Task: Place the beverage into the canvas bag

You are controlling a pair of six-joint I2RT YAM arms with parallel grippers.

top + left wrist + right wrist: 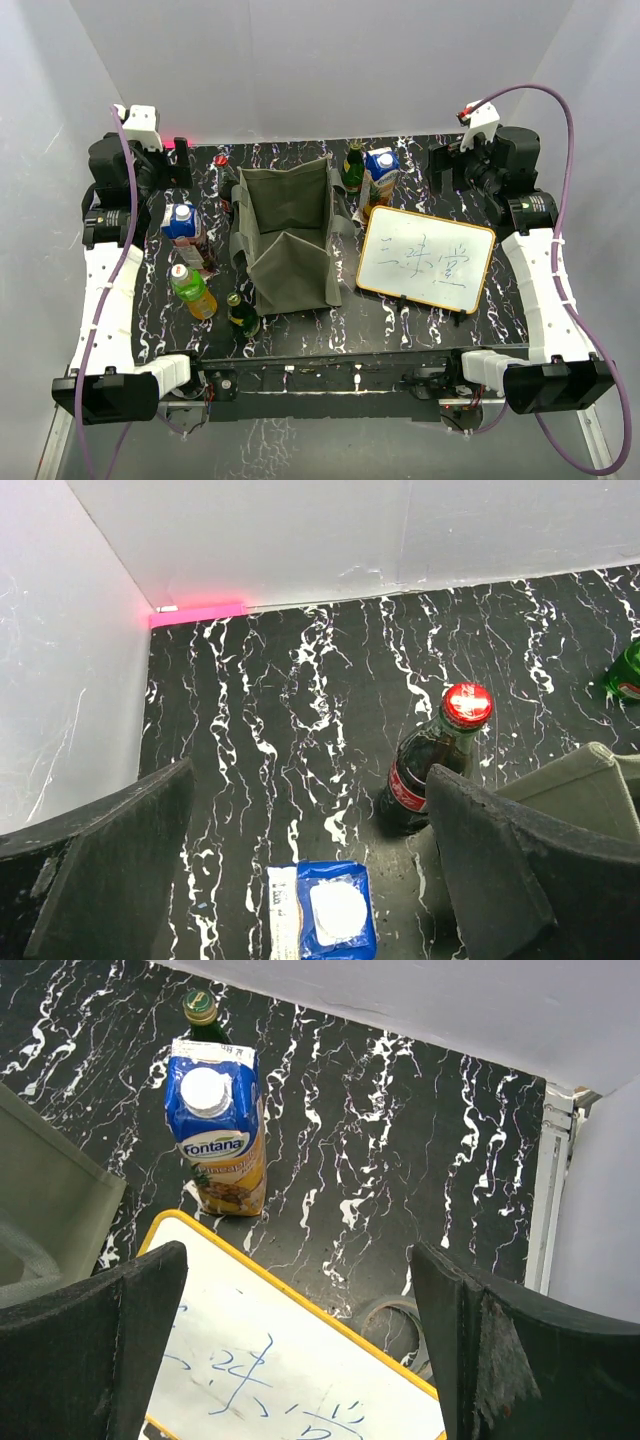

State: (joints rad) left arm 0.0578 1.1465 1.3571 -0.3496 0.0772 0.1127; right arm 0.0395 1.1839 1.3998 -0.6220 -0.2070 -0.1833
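Several drinks are standing about the table (400, 320) and I am not holding any of them, so I am judging this as the very start: choosing and reaching. Nearest my bases, a dark green bottle (240, 312) and a white-capped yellow-green bottle (192, 290) are sitting on the left, with the whiteboard (428, 260) lying on the right. Further in, my left gripper (310, 780) is hovering with its fingers spread wide and nothing between them, looking down on the white cap of a blue carton (325, 910). A cola bottle (440, 750) is standing just beyond, beside a corner of the canvas bag (290, 235). The bag is sitting mid-table with its mouth open upward, and I am seeing no drink inside it. My right gripper (298, 1260) is likewise gaping and empty above the whiteboard's far edge, facing the Fontana carton (220, 1130) and the green bottle (200, 1010) just behind it, both near the bag's right side. Next, I am thinking, one gripper needs lowering around a drink. The blue carton is sitting closest under my left jaws. Then comes closing firmly, lifting clear of the bag's soft rim, and releasing over the opening.
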